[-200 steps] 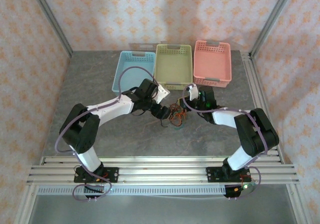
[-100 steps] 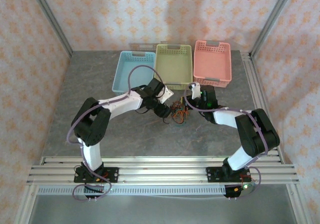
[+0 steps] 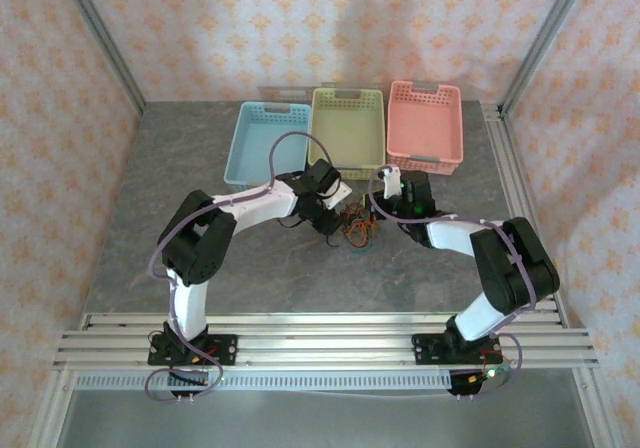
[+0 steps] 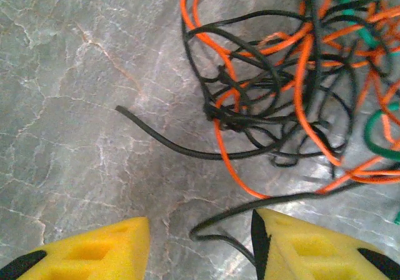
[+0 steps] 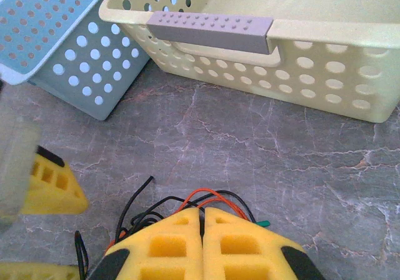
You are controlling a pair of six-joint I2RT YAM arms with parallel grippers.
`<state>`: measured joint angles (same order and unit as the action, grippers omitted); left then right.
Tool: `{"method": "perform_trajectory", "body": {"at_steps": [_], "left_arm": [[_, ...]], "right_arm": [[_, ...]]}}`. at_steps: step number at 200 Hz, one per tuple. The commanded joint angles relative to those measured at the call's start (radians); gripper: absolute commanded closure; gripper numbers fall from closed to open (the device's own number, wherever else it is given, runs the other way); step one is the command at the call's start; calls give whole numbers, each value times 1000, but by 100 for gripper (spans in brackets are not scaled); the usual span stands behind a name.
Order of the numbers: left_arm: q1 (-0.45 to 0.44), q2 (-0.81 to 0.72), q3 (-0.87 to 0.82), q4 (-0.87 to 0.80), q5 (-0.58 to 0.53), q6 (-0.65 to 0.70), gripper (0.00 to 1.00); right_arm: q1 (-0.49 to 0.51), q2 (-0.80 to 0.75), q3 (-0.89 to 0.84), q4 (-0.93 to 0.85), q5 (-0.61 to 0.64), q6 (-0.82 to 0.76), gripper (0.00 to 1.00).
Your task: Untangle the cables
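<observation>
The cables (image 3: pixel 357 230) are a small tangle of black, orange and green wires on the grey table (image 3: pixel 200 168), between the two grippers. In the left wrist view the tangle (image 4: pixel 281 92) lies just ahead of my open left gripper (image 4: pixel 200 245). A black loop (image 4: pixel 215 225) lies between its yellow fingers (image 4: pixel 94 255), close to the right one. My left gripper (image 3: pixel 330 223) stands at the tangle's left edge. My right gripper (image 5: pixel 203 216) is shut, and black and orange wires (image 5: pixel 212 199) come out from under its tips. It sits at the tangle's right side (image 3: pixel 375 218).
Three baskets stand in a row behind the tangle: blue (image 3: pixel 265 143), yellow-green (image 3: pixel 347 131) and pink (image 3: pixel 426 126). The blue basket (image 5: pixel 62 36) and the yellow-green one (image 5: pixel 281 55) loom close ahead of the right gripper. Bare table lies left of and in front of the cables.
My left arm has swung right and its gripper has closed in on the tangle's left edge. The tangle shifted slightly toward the baskets. The right gripper moved a little.
</observation>
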<state>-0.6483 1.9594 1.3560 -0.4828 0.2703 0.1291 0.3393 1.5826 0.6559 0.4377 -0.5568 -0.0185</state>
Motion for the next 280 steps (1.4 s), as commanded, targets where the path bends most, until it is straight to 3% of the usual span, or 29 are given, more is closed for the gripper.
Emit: {"method": "perform_trajectory", "body": {"at_steps": [1,43,103,131,215,252,280], "left_arm": [[-8,0,12,-34,-74,-11,50],[-9,45,57,-61,-120,-30,51],[-11,59,78,-60,-68,-48,54],[-15,69,90,-77,-32,-40,68],[-19,-7,30,-18,-92,-48,100],[-17,-72,-21,33,-165,-62,100],[-13,-133,-74,83,-244,-86,100]], "right_arm": [[-7,-15,5,3,0,8,100],[-7,-16,5,8,3,10,100],[-6,-9,8,6,1,14,100],[-7,-8,10,5,-2,15,100],[-7,-19,2,7,21,11,100],[-7,-37,-7,10,59,5,100],[-7,-66,-18,-8,168,-2,100]]}}
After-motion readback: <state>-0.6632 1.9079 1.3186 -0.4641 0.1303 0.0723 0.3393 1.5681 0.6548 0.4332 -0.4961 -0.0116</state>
